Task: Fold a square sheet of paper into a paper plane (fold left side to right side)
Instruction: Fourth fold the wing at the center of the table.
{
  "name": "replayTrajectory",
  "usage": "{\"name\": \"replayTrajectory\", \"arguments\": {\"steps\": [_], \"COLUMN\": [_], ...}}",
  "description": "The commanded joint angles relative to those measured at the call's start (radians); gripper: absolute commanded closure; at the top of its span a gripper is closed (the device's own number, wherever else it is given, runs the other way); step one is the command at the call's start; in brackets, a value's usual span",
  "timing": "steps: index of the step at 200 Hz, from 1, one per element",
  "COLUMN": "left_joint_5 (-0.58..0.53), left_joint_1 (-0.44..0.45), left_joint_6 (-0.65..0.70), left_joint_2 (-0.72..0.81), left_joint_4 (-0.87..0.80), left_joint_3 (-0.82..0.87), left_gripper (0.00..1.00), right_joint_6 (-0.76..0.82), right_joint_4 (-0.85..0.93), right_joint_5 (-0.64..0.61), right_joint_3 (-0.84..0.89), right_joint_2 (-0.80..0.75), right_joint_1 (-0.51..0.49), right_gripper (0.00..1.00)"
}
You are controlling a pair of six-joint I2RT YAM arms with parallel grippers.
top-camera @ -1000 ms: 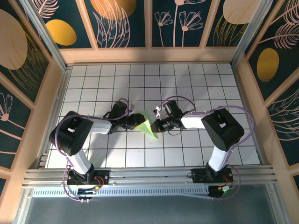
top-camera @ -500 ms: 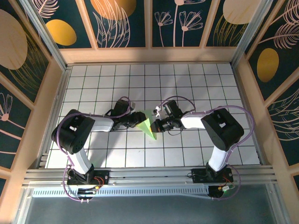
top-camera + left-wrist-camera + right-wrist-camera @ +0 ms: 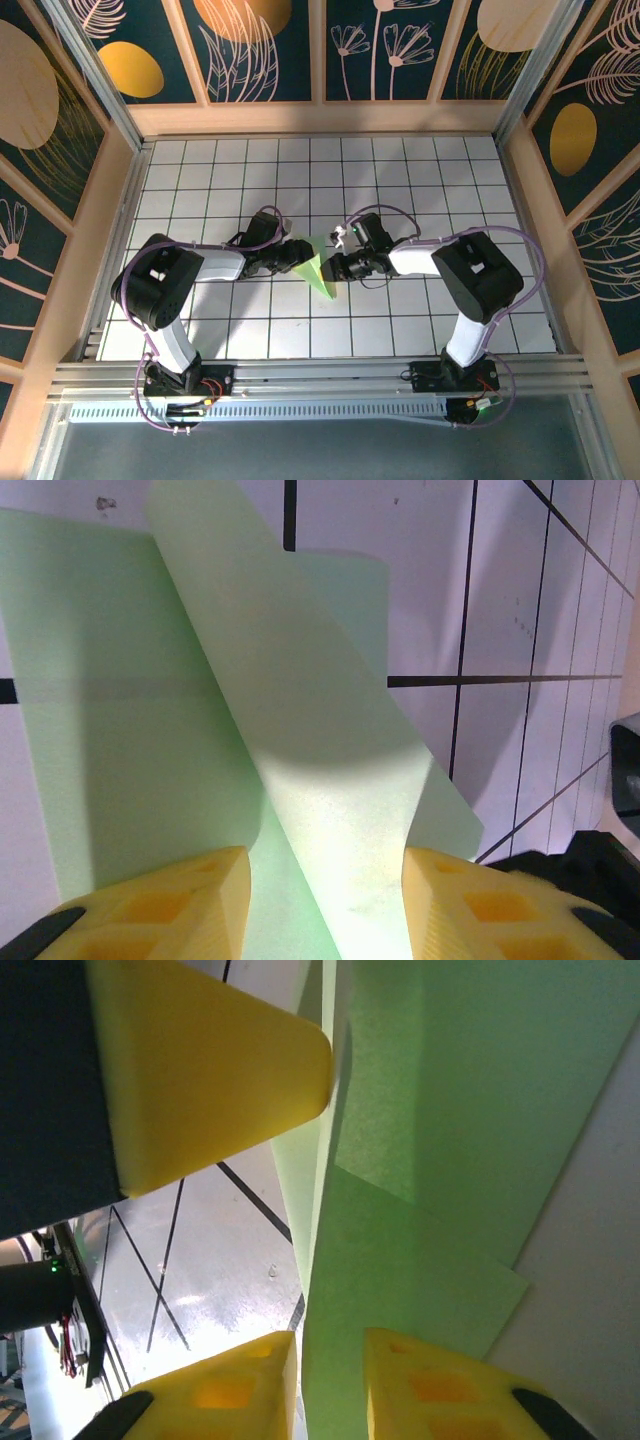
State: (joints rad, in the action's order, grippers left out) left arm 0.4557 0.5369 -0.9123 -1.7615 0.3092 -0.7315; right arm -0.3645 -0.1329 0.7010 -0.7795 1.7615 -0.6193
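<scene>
1 paper plane (image 3: 319,268), long axis near-far, tip nearward

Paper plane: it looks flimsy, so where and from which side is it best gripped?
Probably the raised flap of the paper plane, pinched across its thin faces, coming low from the left; the other layers lie flat on the table, offering no edge.

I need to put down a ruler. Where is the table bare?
Bare: the far rows by the back wall; the near row between left base and right base. Crowded: the centre, around the paper.
</scene>
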Motion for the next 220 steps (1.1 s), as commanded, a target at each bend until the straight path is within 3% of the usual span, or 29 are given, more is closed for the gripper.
{"name": "replayTrajectory", "arguments": {"steps": [1,30,143,220], "left_joint_5": [-0.049,-0.049,-0.048,-0.049], "left_joint_1": [0.001,0.002,0.003,0.003], "left_joint_6": [0.028,0.027,0.023,0.023], "left_joint_2": [-0.030,-0.029,-0.027,-0.028], "left_joint_4": [-0.078,-0.073,-0.072,-0.075], "left_joint_3": [0.001,0.004,0.004,0.003], "left_gripper": [0.56,0.56,0.56,0.56], "right_joint_6": [-0.005,0.003,-0.021,0.000], "right_joint_4": [-0.032,-0.035,-0.091,-0.038], "right_joint_5": [0.040,0.054,0.060,0.004], "right_joint_3": [0.022,0.020,-0.079,-0.084], "right_joint_2": [-0.065,-0.075,0.061,0.069], "right_joint_1": [0.030,0.065,0.030,0.028], "right_gripper": [0.69,0.62,0.63,0.83]}}
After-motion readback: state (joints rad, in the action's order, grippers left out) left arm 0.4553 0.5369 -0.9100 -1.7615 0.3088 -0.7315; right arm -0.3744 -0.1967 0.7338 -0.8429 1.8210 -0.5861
